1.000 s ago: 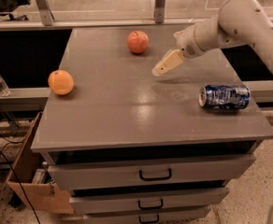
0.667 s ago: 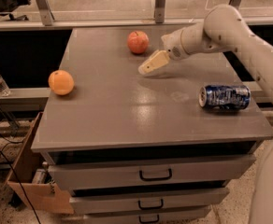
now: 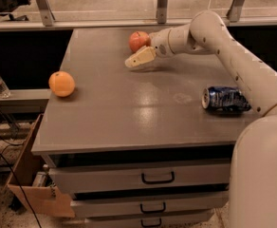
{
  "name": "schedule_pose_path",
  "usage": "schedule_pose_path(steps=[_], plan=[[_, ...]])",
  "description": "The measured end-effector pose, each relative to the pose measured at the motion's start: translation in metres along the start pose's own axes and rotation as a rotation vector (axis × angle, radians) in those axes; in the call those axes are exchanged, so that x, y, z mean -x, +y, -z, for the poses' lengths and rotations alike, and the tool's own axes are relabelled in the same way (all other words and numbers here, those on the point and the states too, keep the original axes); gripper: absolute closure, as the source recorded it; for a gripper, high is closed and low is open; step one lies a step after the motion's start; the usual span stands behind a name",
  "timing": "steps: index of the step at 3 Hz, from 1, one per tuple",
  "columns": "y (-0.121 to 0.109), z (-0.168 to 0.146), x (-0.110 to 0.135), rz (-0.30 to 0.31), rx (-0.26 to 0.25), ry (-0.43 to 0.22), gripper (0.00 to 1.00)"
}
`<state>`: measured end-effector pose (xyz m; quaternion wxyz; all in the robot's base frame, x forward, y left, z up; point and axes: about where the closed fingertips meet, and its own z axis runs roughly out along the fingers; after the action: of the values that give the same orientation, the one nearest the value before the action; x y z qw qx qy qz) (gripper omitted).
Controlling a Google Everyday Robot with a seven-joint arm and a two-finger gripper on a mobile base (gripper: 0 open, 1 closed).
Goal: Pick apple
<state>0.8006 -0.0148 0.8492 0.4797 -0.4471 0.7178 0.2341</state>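
Note:
The apple [image 3: 138,40] is red-pink and sits at the back middle of the grey tabletop [image 3: 129,113]. My gripper [image 3: 140,58] is cream-coloured and hangs low over the table, just in front of the apple and nearly touching it. My arm [image 3: 224,46] reaches in from the right side and crosses the back right of the table. The gripper holds nothing that I can see.
An orange round fruit [image 3: 61,83] lies near the table's left edge. A blue drink can [image 3: 225,99] lies on its side at the right. Drawers [image 3: 157,177] are below the top. A cardboard box [image 3: 32,184] stands on the floor at the left.
My gripper has moved left across the back of the table, from right of the apple to just in front of it. The apple, the orange fruit and the can have not moved.

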Motion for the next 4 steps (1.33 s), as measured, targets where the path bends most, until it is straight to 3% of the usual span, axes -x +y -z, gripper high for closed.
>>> schedule_pose_path(steps=[1, 2, 4], plan=[[-0.018, -0.008, 0.004, -0.022, -0.031, -0.035, 0.00], [-0.034, -0.009, 0.006, -0.055, -0.068, -0.072, 0.18], [-0.048, 0.009, 0.019, -0.059, -0.102, -0.136, 0.64]])
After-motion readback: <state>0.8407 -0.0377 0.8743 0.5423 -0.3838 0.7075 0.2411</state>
